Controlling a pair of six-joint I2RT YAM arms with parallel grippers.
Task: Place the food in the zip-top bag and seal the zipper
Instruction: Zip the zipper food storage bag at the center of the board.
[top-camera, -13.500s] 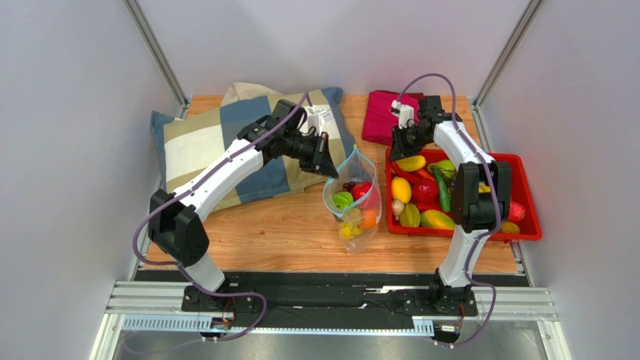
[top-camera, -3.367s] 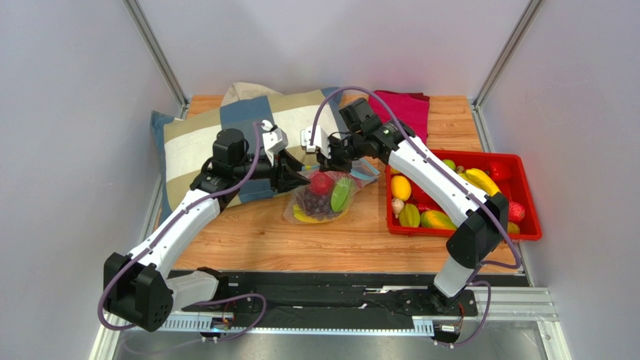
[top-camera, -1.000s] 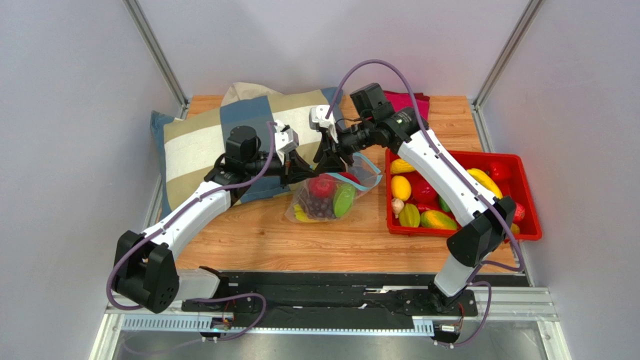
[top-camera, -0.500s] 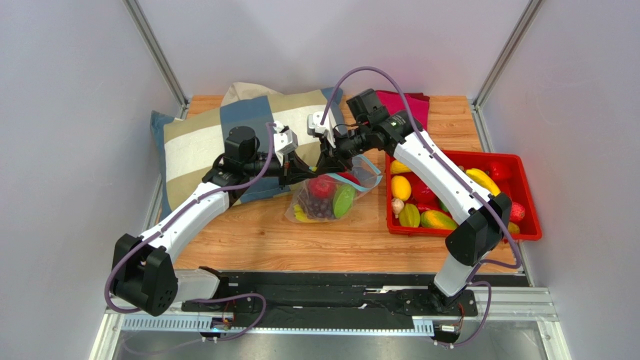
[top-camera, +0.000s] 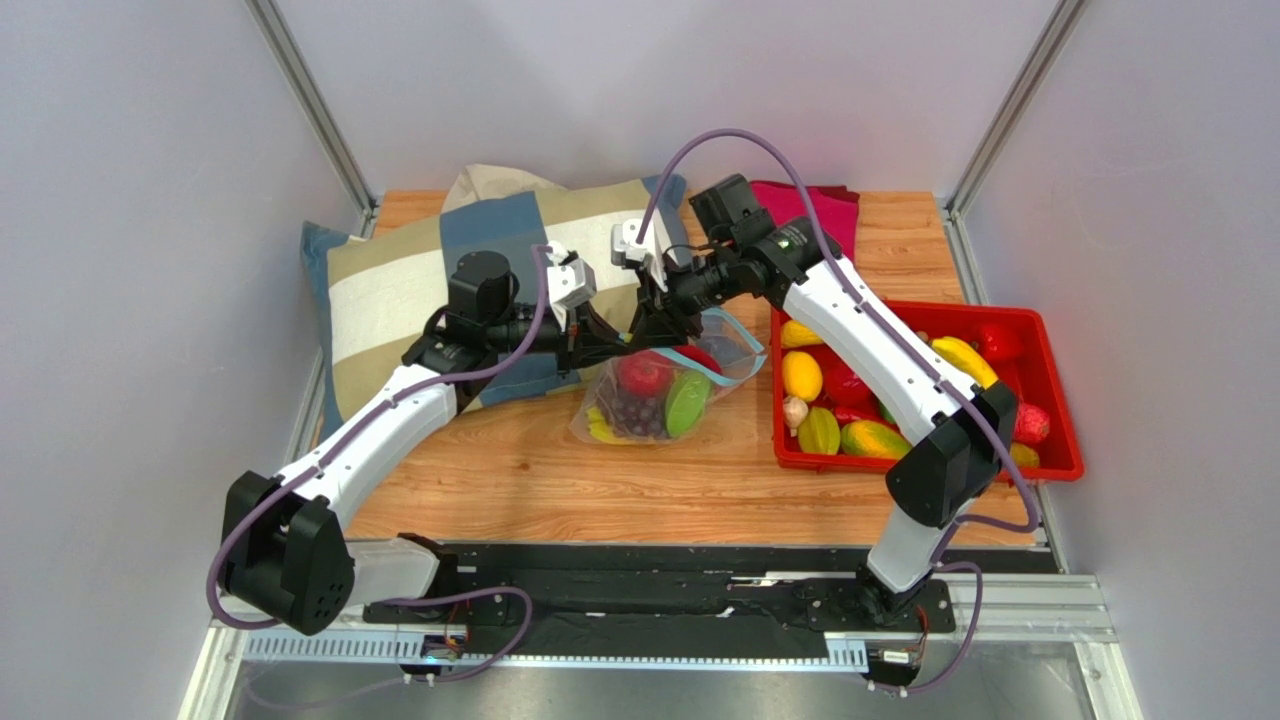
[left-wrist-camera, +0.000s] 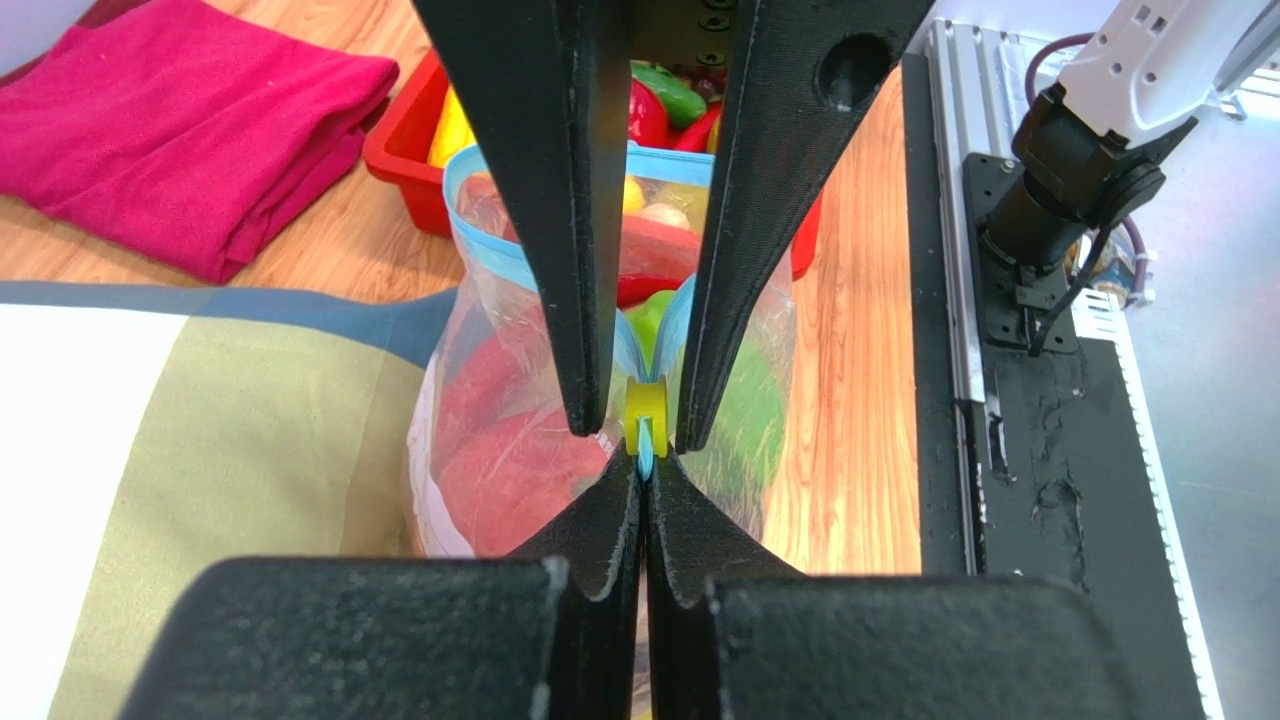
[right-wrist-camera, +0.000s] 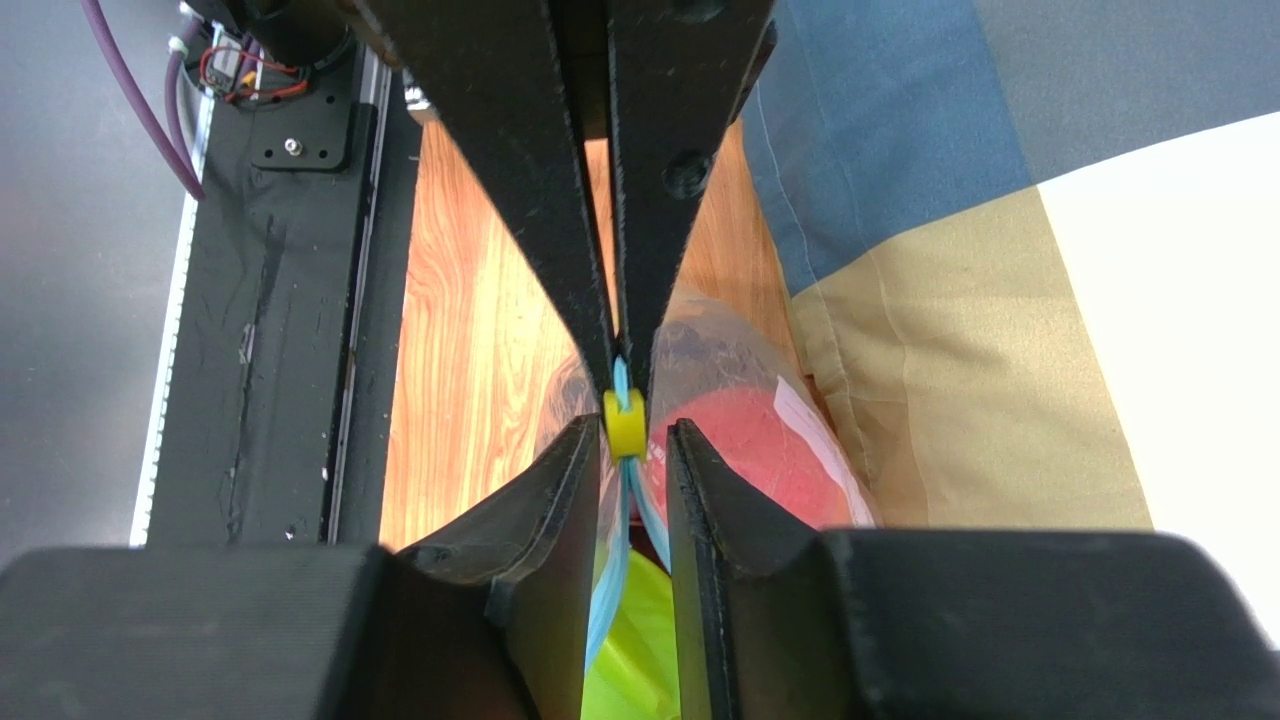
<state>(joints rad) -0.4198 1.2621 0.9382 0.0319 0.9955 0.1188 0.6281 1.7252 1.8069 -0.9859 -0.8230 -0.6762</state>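
Note:
The zip-top bag (top-camera: 661, 393) hangs above the table in front of the pillow, holding food: a red apple (top-camera: 646, 372), a green mango (top-camera: 687, 401), purple grapes (top-camera: 631, 417) and a banana (top-camera: 601, 432). My left gripper (top-camera: 604, 339) is shut on the teal zipper (left-wrist-camera: 646, 465) at the bag's left end, just behind a small yellow slider (left-wrist-camera: 646, 408). My right gripper (top-camera: 655, 321) faces it, jaws narrowly open astride the zipper strips (right-wrist-camera: 601, 600) with the slider (right-wrist-camera: 624, 422) between its tips. The mouth beyond the slider is open.
A red tray (top-camera: 1052, 465) with more toy fruit stands at the right. A checked pillow (top-camera: 406, 285) lies at the back left, under the left arm. A magenta cloth (top-camera: 819, 210) is at the back.
Over 13 seconds the bag was moved left, still held up by its top, both grippers meeting at its mouth. In the last second the right gripper edged left onto the slider; the left stayed.

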